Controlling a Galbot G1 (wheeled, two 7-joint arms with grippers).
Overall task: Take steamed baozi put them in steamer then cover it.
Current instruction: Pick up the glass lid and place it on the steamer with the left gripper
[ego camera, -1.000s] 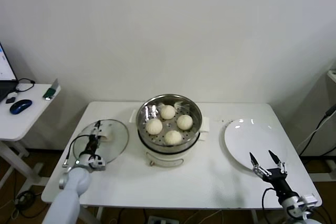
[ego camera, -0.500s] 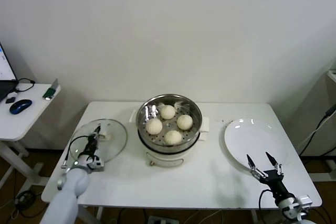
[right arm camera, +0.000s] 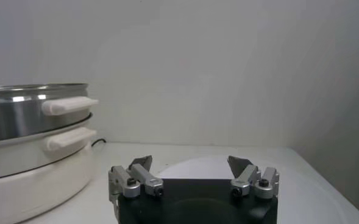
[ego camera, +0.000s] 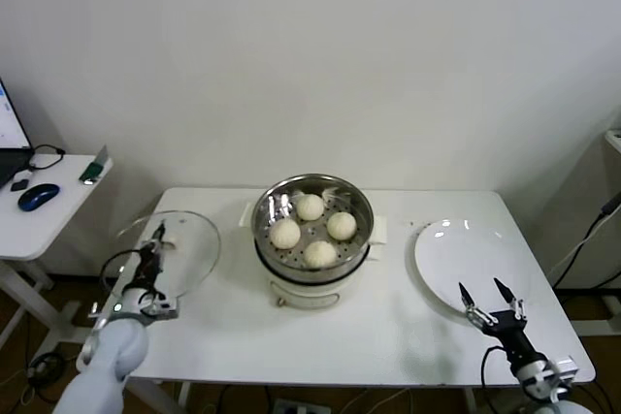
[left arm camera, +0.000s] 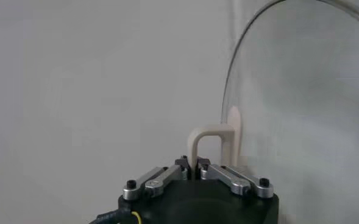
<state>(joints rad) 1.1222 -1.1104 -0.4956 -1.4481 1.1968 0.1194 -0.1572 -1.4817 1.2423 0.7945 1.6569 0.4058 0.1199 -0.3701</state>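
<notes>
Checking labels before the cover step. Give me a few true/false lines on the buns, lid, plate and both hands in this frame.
1. All four buns sit in the pot. True.
2. The glass lid lies flat on the table. False: the left hand holds it by its handle, tilted up off the table left of the pot.
3. The right hand grips a bun. False: it is open and empty, at the near edge of the plate.
4. The plate has nothing on it. True.
5. The pot is covered. False: it is open, buns visible.
</notes>
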